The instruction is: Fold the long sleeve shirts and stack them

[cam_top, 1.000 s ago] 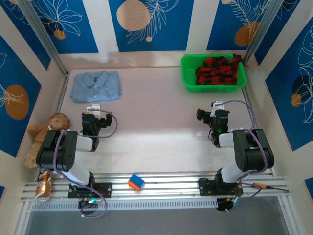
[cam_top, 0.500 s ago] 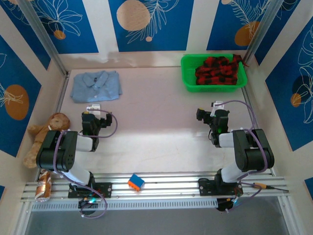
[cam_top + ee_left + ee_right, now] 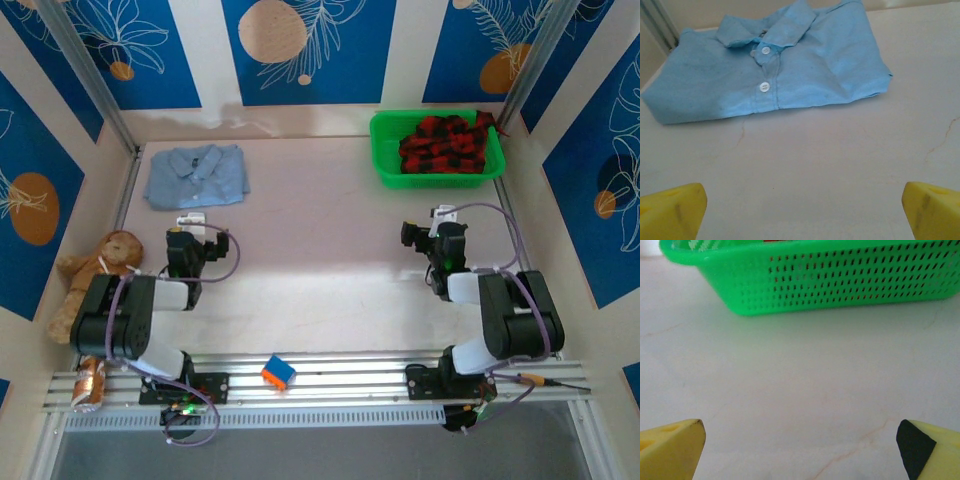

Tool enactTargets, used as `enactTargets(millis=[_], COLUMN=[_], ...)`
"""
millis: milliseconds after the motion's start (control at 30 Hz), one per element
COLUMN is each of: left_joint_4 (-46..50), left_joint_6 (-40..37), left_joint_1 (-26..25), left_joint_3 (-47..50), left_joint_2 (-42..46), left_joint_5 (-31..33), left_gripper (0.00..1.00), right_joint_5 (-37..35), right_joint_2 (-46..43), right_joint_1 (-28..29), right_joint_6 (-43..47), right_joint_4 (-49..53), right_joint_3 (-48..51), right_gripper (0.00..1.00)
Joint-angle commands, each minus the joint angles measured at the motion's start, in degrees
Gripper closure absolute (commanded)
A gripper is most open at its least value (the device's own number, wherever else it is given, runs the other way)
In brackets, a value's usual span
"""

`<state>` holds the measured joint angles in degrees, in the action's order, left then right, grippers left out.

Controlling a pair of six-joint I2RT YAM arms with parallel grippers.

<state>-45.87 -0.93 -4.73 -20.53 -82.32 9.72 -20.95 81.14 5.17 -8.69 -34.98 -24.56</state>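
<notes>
A light blue collared shirt (image 3: 196, 175) lies folded flat at the table's far left, buttons up (image 3: 765, 65). The red-and-black checked shirt (image 3: 445, 142) is bunched inside a green basket (image 3: 385, 165) at the far right. My left gripper (image 3: 188, 232) hovers low over the table a short way in front of the blue shirt, open, its yellow fingertips (image 3: 672, 210) wide apart with bare table between them. Open as well, my right gripper (image 3: 438, 225) sits low in front of the basket (image 3: 805, 285), and nothing lies between its fingertips (image 3: 670, 447).
A brown teddy bear (image 3: 95, 270) leans at the left edge beside the left arm. An orange-and-blue block (image 3: 279, 372) and a can (image 3: 90, 382) lie on the front rail. Patterned walls close in the table on three sides.
</notes>
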Motion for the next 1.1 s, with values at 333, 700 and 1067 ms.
enactTargets(millis=[333,700,1067], left_joint_4=[64.3,65.4,67.3], left_joint_6=[18.3,19.0,20.7], left_joint_1=[-18.1,-34.5,-39.8], left_joint_3=[-30.4,-30.7,-25.6], left_joint_2=[23.6,22.9,26.4], left_joint_5=[-6.8,-8.7,-8.5], left_gripper=[0.0,0.0,0.0], right_joint_5=[13.7,27.3,15.6], right_joint_2=[-22.6,3.9,18.9], right_joint_1=[-4.5,-16.0,-11.7], right_joint_6=[-25.0,-33.6,-25.7], right_joint_4=[69.8,56.2,60.0], right_joint_3=[-26.4,-41.2,-62.4], right_gripper=[0.01,0.01,0.05])
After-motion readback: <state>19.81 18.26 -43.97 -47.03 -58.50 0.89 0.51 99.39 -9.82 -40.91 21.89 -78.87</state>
